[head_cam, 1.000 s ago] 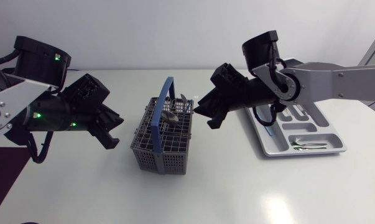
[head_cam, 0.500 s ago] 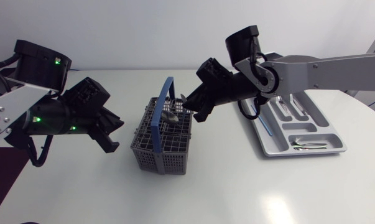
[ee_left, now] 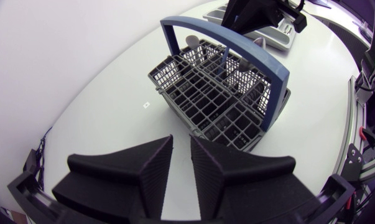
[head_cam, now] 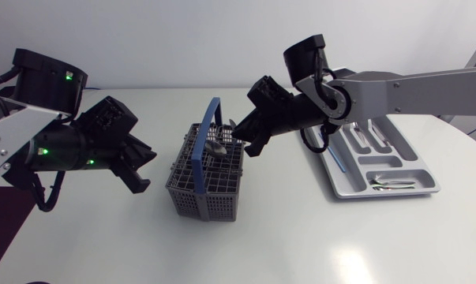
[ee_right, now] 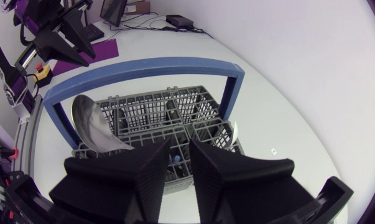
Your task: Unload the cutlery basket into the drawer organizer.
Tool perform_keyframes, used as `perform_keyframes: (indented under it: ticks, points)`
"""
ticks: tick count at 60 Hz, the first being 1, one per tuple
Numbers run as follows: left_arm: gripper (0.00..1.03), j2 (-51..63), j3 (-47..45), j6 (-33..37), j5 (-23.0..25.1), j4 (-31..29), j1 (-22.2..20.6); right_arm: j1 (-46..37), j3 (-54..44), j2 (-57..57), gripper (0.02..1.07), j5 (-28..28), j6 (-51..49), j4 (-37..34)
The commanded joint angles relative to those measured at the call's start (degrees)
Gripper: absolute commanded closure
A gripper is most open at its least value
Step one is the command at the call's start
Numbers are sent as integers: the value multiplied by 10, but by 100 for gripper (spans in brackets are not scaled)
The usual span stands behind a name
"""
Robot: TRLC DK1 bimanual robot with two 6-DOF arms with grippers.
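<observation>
The grey cutlery basket (head_cam: 200, 192) with a blue handle (head_cam: 208, 126) stands mid-table. A large spoon (ee_right: 91, 124) and other pieces stand in it. My right gripper (head_cam: 244, 142) is down at the basket's far right corner. In the right wrist view its fingers (ee_right: 153, 165) stand nearly together above a compartment, holding nothing, with a small blue-tipped piece (ee_right: 175, 159) down in it. My left gripper (head_cam: 145, 167) hangs to the left of the basket (ee_left: 206, 102), pointing at it. Its fingers (ee_left: 156, 162) are nearly together with nothing between them. The grey drawer organizer (head_cam: 344, 188) lies to the right.
Some cutlery (head_cam: 391, 185) lies in the organizer's near compartment, and more pieces (head_cam: 369, 140) in the far ones. Bare white table lies in front of the basket and between it and the organizer.
My right arm swung left from the organizer's side to the basket's far right corner, and its fingers drew closer together. The left arm barely shifted.
</observation>
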Motion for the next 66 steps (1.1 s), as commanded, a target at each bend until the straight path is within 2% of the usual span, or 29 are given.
perform_keyframes:
  ticks: [1,26,58,66]
  points:
    - [81,-9,-6,-8,6,-7,-7,1,-15,4,80,3,9,-5]
    - [82,-13,-5,-9,6,-10,-8,1,-51,6,79,0,1,15]
    - [82,-14,-7,-11,6,-11,-10,0,-43,29,80,-1,3,39]
    - [82,-14,-7,-13,6,-11,-12,0,-51,32,91,-1,4,54]
